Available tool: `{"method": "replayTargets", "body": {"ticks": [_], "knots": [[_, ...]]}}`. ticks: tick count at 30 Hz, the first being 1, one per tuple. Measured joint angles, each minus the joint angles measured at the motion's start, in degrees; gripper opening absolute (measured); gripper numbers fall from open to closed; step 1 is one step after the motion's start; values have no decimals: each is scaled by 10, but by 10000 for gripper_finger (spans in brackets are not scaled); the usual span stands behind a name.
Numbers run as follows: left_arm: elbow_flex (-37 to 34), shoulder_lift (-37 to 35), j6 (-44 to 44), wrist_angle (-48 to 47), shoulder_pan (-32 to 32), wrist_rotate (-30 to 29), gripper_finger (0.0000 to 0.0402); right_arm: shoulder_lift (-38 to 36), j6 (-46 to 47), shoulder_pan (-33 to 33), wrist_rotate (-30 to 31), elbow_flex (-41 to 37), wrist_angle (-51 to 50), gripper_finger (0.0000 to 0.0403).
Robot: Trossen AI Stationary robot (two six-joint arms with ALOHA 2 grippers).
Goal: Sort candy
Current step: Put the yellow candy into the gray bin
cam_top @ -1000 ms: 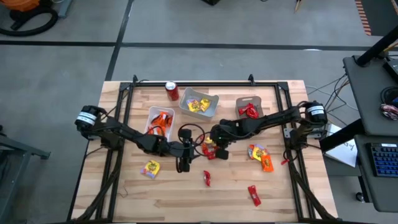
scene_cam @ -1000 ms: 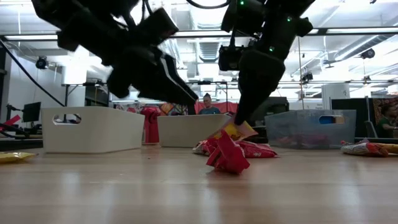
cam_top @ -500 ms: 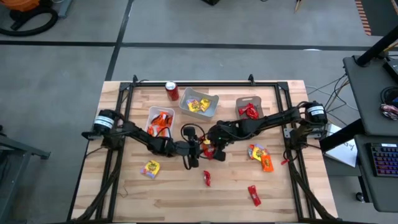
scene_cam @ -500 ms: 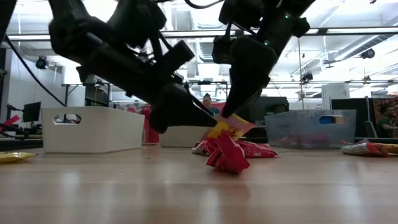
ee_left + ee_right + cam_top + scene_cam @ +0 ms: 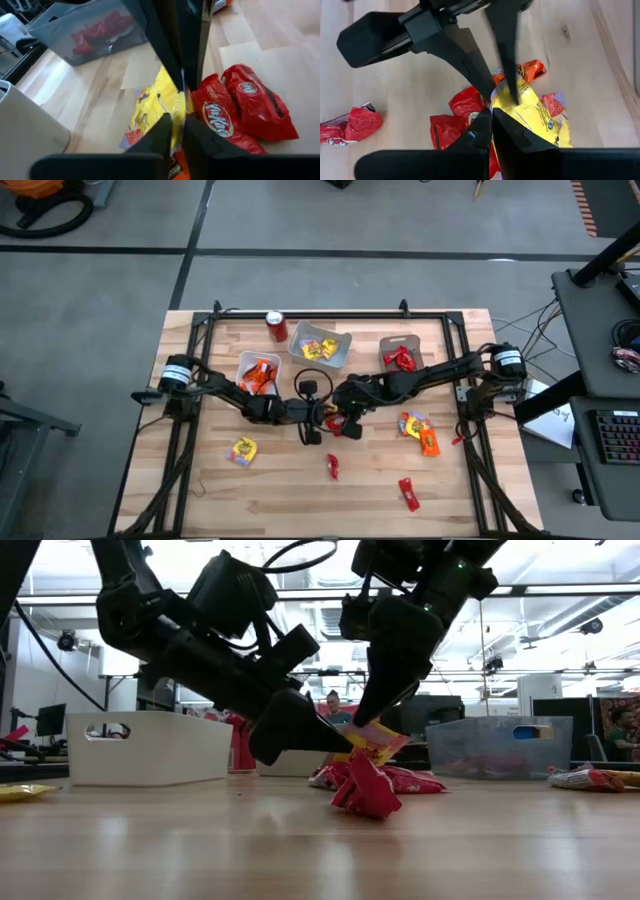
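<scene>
1. At mid-table, just above a heap of red packets [image 5: 368, 788], a yellow packet [image 5: 372, 745] hangs clear of the wood, and both pincers are on it.
2. The right gripper [image 5: 372, 725] is clamped on the packet's upper edge. The left gripper [image 5: 335, 740] comes in from the side, its fingers pressed together on the same wrapper.
3. Looks like a handover or a tug-apart. To do it well, one gripper should let go before the other moves off, or the wrapper could tear. Lift straight up so the red ones below aren't dragged.
4. It probably goes to the middle bin [image 5: 345, 340], which holds yellow sweets.
5. Count: three bins, the left bin [image 5: 247, 362] with orange, the middle with yellow, the right bin [image 5: 385, 342] with red.
6. One soda can [image 5: 276, 326] stands at the far edge.
7. Loose on the table [image 5: 300, 500]: one yellow piece [image 5: 242, 450], two red singles [image 5: 333, 467] and one orange-yellow clump [image 5: 418, 430].
</scene>
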Motion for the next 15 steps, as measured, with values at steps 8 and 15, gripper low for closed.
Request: {"method": "replayTargets", "body": {"ticks": [8, 15], "knots": [[0, -34, -15, -28, -3, 0, 1, -20, 0, 0, 1, 0, 1, 9], [0, -114, -50, -131, -3, 21, 0, -70, 1, 0, 1, 0, 3, 9]]}}
